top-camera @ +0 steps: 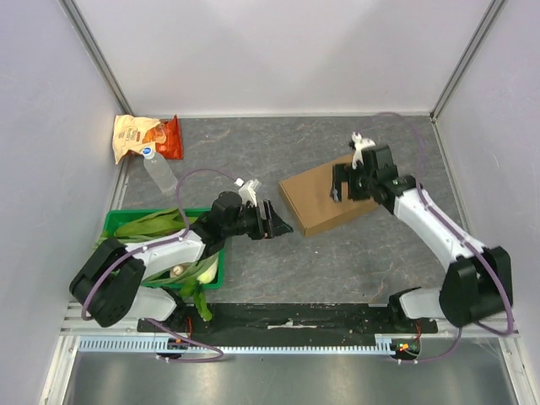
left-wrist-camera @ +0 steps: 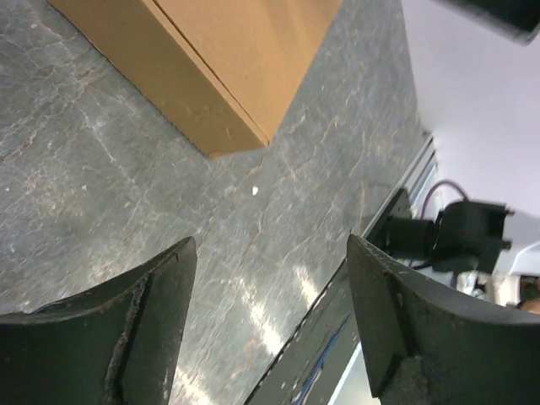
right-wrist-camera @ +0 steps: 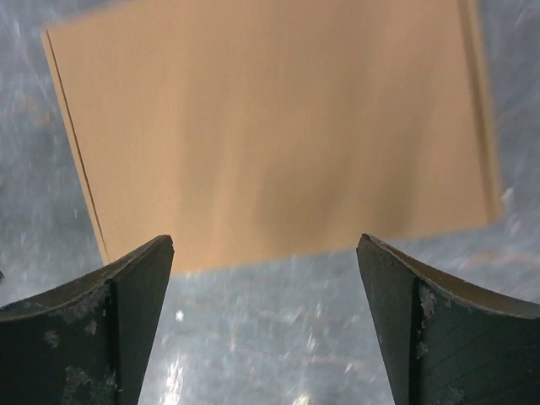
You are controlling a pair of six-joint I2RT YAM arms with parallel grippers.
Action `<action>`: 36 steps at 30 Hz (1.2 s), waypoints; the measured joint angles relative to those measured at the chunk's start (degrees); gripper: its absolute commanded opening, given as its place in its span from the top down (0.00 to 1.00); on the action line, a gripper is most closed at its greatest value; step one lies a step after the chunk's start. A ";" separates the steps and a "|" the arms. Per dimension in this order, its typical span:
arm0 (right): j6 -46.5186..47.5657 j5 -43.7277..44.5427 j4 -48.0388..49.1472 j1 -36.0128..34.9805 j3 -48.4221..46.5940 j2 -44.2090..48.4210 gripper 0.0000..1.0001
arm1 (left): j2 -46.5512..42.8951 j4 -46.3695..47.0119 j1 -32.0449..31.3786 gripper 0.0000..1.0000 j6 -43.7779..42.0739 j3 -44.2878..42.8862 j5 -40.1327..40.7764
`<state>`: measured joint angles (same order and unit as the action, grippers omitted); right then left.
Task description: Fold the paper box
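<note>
l hand (left-wrist-camera: 270, 253) spread | r hand (right-wrist-camera: 266, 253) spread, facing paper box (right-wrist-camera: 270, 126) | box plain brown, closed | snack bag (top-camera: 143, 137) print unreadable

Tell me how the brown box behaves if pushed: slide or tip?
The paper box looks closed, low and flat, so it would probably slide rather than tip. Being cardboard, it is likely light and may pivot if pushed off-centre.

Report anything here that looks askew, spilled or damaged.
Nothing looks spilled or damaged. The paper box lies closed and intact, though turned askew; a clear bottle stands upright beside the snack bag.
</note>
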<state>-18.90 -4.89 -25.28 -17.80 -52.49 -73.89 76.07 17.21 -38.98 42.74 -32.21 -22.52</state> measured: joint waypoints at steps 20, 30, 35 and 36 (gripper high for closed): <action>8.55 -28.83 4.42 28.70 -19.45 -33.11 0.25 | 29.22 3.48 4.17 0.36 12.09 -21.51 7.91; -2.71 -30.58 22.36 23.32 -10.10 -32.48 0.55 | 35.10 -0.68 12.02 0.49 10.67 -29.16 5.73; -14.60 -23.74 33.94 14.47 -8.92 -34.45 0.54 | 39.04 -10.36 18.95 0.46 5.29 -40.00 8.17; -17.05 -22.56 36.02 12.66 -9.57 -35.80 0.54 | 40.52 -13.07 20.39 0.46 3.67 -43.67 9.57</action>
<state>-35.94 -27.44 10.74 -5.15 -62.06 -109.69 116.60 4.14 -18.59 46.41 -75.88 -12.95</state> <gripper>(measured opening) 0.476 0.534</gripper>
